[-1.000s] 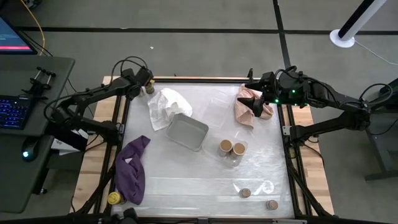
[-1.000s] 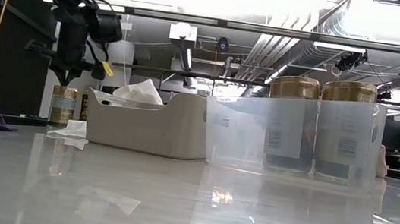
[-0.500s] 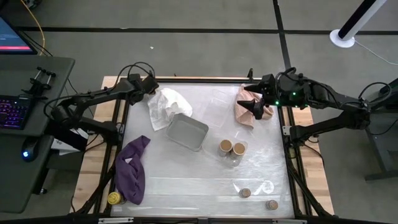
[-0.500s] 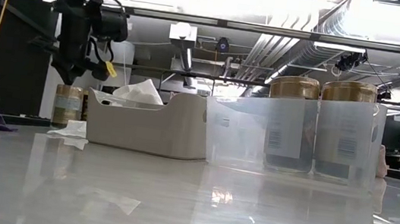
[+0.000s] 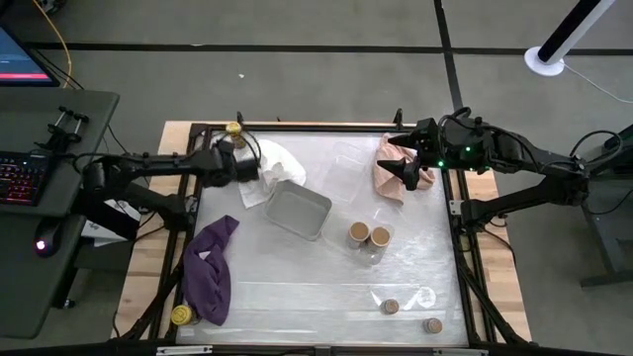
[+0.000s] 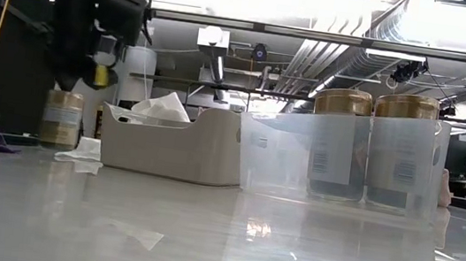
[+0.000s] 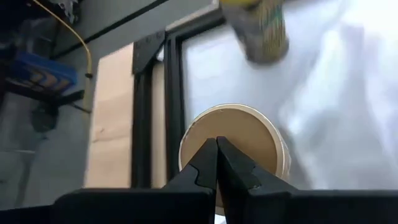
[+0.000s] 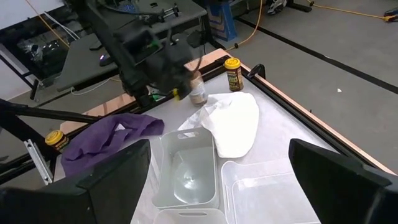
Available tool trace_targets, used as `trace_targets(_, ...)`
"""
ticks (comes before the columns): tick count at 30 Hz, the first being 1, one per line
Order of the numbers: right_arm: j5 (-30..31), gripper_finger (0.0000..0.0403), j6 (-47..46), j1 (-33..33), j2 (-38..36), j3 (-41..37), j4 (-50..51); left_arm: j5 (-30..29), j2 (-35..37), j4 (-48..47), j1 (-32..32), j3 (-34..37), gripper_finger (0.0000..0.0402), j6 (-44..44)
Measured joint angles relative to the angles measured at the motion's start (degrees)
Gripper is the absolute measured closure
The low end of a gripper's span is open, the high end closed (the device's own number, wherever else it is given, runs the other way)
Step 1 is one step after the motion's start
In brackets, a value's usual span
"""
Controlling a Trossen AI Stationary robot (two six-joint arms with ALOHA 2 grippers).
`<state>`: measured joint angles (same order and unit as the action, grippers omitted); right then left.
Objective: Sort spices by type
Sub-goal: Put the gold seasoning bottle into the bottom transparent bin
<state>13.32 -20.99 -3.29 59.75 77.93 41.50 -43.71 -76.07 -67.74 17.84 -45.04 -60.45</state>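
Note:
My left gripper (image 5: 243, 168) is shut and stands over a tan-topped jar (image 7: 233, 146) near the table's far left corner. The arm hides this jar in the high view; the low view shows it (image 6: 62, 117) upright. A yellow-lidded jar (image 5: 234, 129) stands at the far left corner, another (image 5: 181, 314) at the near left. Two tan-topped jars (image 5: 369, 234) stand in a clear container (image 5: 371, 252). Two tiny brownish jars (image 5: 391, 307) (image 5: 432, 324) stand near the front right. My right gripper (image 5: 406, 176) is open and empty over the pink cloth (image 5: 394, 163). My left gripper comes from above, pointing down, and its shut fingertips (image 7: 216, 152) meet the jar's tan top (image 7: 249, 134) near its middle. In the low view the fingertip (image 6: 65, 85) ends right at the jar's top edge. The jar stands upright with its base on the table.
A grey tray (image 5: 297, 210) lies at mid table beside a crumpled white cloth (image 5: 267, 163). A purple cloth (image 5: 210, 267) lies at the left. A second clear container (image 5: 346, 158) lies at the far middle. Bare table surface shows along the near edge.
My left gripper has moved from the far left corner toward the near edge and a little right, uncovering the yellow-lidded jar. The tan-topped jar has slid along the table with it, upright, and shows larger and nearer in the low view.

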Motion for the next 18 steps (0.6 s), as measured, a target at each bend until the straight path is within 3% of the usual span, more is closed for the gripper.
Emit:
trace_targets(7,0.0,0.0025,0.0,0.0,0.0,0.0,0.0,5.9,0.0,-8.8,-13.9,-0.5,0.0402,-8.7)
trace_targets(18,1.1,0.0025,0.3,-0.1,0.0,0.0,0.0,21.1,0.0,-5.8,-35.2,-9.8,0.0401,-10.0)
